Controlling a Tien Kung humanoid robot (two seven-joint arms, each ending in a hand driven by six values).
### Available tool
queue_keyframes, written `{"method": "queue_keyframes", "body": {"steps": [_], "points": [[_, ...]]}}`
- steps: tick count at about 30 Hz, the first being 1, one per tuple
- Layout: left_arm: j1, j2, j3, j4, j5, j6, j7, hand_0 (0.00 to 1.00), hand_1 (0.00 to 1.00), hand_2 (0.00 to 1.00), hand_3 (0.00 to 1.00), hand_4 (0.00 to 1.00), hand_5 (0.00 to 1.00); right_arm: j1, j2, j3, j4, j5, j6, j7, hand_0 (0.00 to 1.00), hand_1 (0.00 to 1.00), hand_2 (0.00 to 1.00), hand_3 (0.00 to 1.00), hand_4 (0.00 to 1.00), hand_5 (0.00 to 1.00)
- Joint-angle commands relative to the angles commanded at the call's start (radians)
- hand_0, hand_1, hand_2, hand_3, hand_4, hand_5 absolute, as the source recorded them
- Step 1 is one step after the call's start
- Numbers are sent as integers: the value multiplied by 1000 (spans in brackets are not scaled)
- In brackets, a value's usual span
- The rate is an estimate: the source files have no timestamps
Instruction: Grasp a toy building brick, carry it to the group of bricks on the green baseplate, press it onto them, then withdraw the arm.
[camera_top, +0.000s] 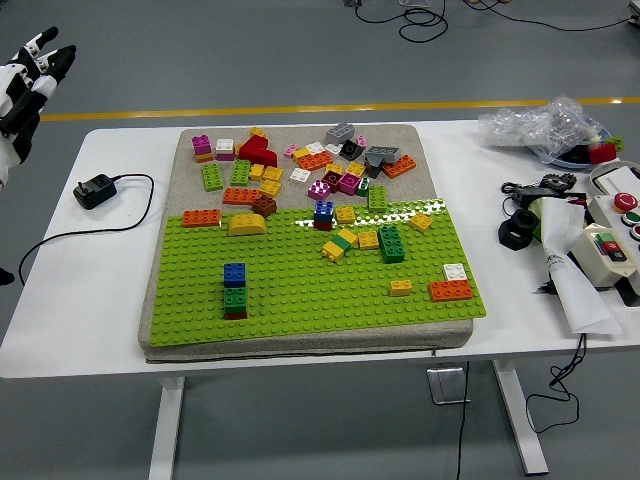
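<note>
As the only view was the head view, every entry below was taken from it.

Left hand (25, 85): at the upper left corner, well off the bench (100, 260), fingers spread loosely upward and holding nothing. Judged to be the withdrawal step, with no brick carried.

Right hand: not in view.

Green baseplate (300, 290): lay flat on a grey mat (185, 150) at the bench's middle, covering the mat's near part.

Brick stack (235, 290): blue on green on a dark base, upright on the baseplate's left near part, well apart from other bricks; presumably the group meant for pressing.

Loose bricks (300, 165): scattered in many colours on the bare mat beyond the baseplate, likely the supply. A few more lay across the baseplate, among them an orange brick (450, 290) near the right edge.

Power adapter (95, 190): black, on the bench left of the mat, its cable trailing off the left edge.

Control box (610, 245): at the bench's right end, among bags and clutter.
</note>
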Motion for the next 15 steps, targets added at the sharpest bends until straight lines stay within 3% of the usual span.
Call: {"method": "queue_keyframes", "body": {"steps": [15], "points": [[31,12,-12,-29,10,48,6,998,998,906,998,842,732,3,2,-7,0,-21,-2,-7,771,697,739,761,998,765]]}}
